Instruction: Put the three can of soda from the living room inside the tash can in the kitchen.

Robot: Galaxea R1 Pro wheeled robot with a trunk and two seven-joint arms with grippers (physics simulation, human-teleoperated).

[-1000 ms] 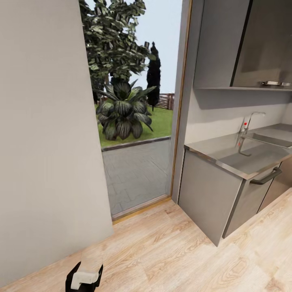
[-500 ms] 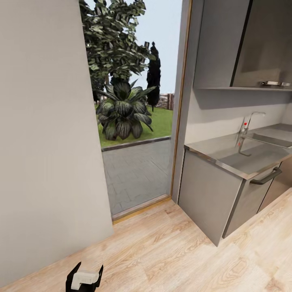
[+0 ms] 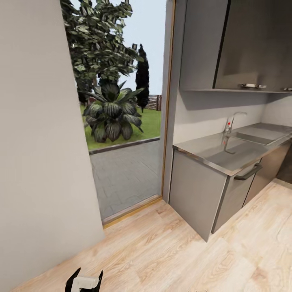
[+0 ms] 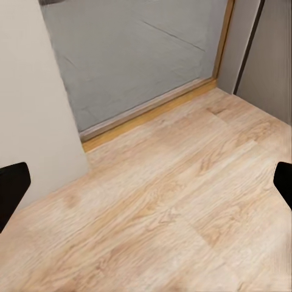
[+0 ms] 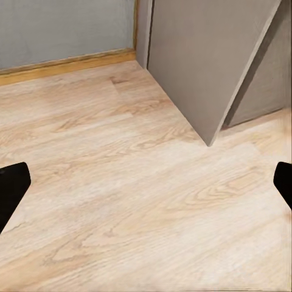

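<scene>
Cans were nowhere near: both pincers, left (image 4: pixel 146 182) and right (image 5: pixel 146 182), gaped empty over kitchen floor (image 3: pixel 182 251); fetching remained.

Left gripper (image 3: pixel 84 282): cut by the head view's lower edge, so only its black finger tops and pale body show. In each wrist view, the dark fingertips (image 4: pixel 11 190) (image 5: pixel 12 186) are clipped at both side edges. Steel countertop (image 3: pixel 227 153) and upper cabinets (image 3: pixel 243 44): cropped at the right edge. Tap (image 3: pixel 231 121): small, detail unclear.
</scene>
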